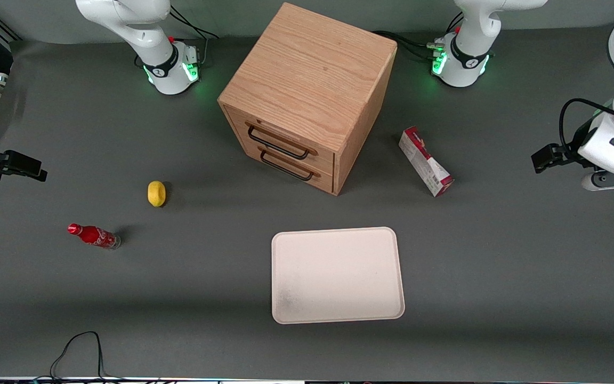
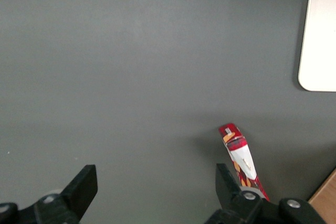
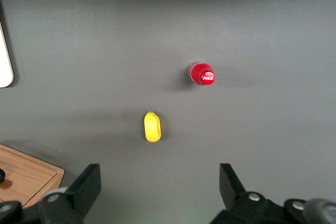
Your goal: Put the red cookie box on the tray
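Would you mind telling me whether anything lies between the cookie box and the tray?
Nothing visible does. The cookie box stands on bare table beside the cabinet, and only open tabletop separates it from the tray. The open tool hovers near the box, with nothing between them.

In the left wrist view, the black two-finger gripper [image 2: 156, 190] of the working arm is cut by the picture's edge; only its two spread fingers [image 2: 83, 184] show. One finger covers the near end of the long red and white cardboard cookie box [image 2: 239, 155]. The flat off-white tray [image 2: 318, 40] shows only one rounded corner there. The print on the box is too small to read.
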Action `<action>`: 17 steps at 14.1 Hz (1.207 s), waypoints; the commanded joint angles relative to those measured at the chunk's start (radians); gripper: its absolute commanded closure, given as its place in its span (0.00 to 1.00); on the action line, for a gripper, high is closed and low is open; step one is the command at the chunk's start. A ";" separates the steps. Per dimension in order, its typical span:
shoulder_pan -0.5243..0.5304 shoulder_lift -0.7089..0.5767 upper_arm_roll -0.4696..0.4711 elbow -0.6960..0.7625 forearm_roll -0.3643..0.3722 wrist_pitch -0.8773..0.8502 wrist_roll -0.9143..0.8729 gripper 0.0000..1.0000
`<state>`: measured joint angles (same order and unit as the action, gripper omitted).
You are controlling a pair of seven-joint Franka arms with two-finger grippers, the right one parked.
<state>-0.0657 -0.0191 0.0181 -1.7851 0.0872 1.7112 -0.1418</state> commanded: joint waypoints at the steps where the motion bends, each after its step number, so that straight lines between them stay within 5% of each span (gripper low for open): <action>1: -0.029 0.002 0.019 0.039 -0.004 -0.053 0.001 0.00; 17: -0.017 0.042 0.023 0.181 -0.021 -0.186 -0.001 0.00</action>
<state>-0.0773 0.0052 0.0344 -1.6574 0.0774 1.5819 -0.1457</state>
